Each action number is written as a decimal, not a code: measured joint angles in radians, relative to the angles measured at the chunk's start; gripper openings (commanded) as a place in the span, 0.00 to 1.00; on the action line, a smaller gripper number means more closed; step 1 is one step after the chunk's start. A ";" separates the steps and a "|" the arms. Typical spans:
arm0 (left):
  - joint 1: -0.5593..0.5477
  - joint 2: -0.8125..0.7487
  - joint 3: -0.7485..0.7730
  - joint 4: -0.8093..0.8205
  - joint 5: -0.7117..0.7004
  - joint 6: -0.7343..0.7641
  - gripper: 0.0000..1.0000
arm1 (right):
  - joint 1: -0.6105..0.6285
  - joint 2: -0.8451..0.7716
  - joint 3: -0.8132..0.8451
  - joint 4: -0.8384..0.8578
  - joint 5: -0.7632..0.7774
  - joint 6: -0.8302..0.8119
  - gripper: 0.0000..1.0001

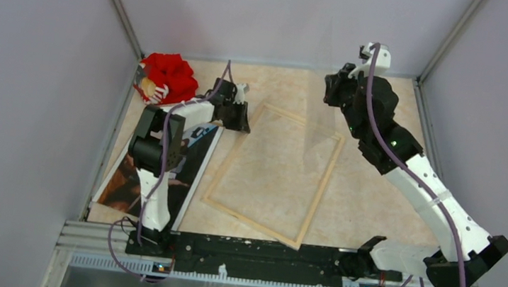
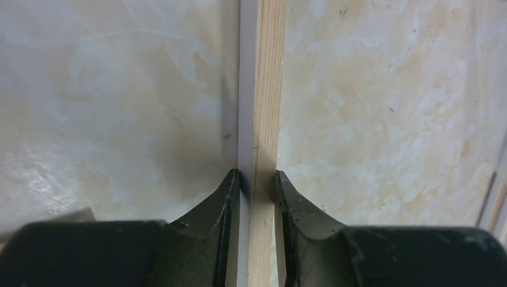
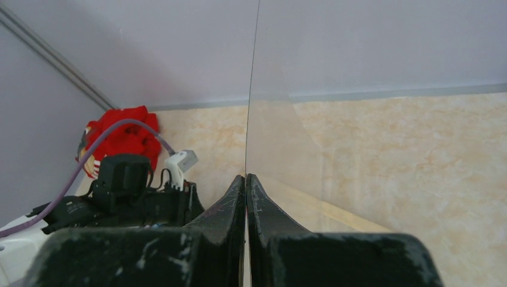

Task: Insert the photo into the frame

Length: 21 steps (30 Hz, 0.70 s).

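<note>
Task barely begun: the photo [image 1: 122, 183] lies on the tabletop [image 1: 374, 192] at the left, outside the frame [image 1: 250, 223] (face up). The left fingers [image 2: 230, 197] pinch a frame rail; the right fingers [image 3: 230, 203] are closed on a raised clear pane [image 3: 275, 143]. Insertion remains.

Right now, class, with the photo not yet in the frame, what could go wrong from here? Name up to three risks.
1. The right hand pinches a clear sheet by one edge only; it may slip or swing into the frame.
2. The left hand is clamped on one thin rail of the frame, so pulling there could twist or drag it.
3. The photo lies partly under the left arm, which might scrape it.
</note>
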 measured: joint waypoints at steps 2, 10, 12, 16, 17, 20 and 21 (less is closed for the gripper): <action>0.011 -0.011 -0.032 0.031 0.032 -0.049 0.19 | 0.000 0.003 0.000 0.000 -0.007 0.000 0.00; 0.074 0.004 -0.064 0.102 0.161 -0.231 0.18 | 0.000 0.004 0.000 0.002 -0.019 -0.002 0.00; 0.086 0.014 -0.066 0.128 0.176 -0.279 0.20 | 0.000 0.004 0.000 0.003 -0.019 -0.003 0.00; 0.098 0.027 -0.066 0.175 0.182 -0.343 0.26 | 0.000 0.008 0.000 0.003 -0.019 -0.004 0.00; 0.100 0.027 -0.066 0.179 0.178 -0.346 0.30 | 0.000 0.009 0.000 0.003 -0.019 -0.004 0.00; 0.101 0.027 -0.065 0.180 0.163 -0.337 0.44 | 0.000 0.010 0.000 0.003 -0.019 -0.004 0.00; 0.101 0.027 -0.064 0.179 0.161 -0.330 0.52 | 0.000 0.010 0.000 0.004 -0.019 -0.004 0.00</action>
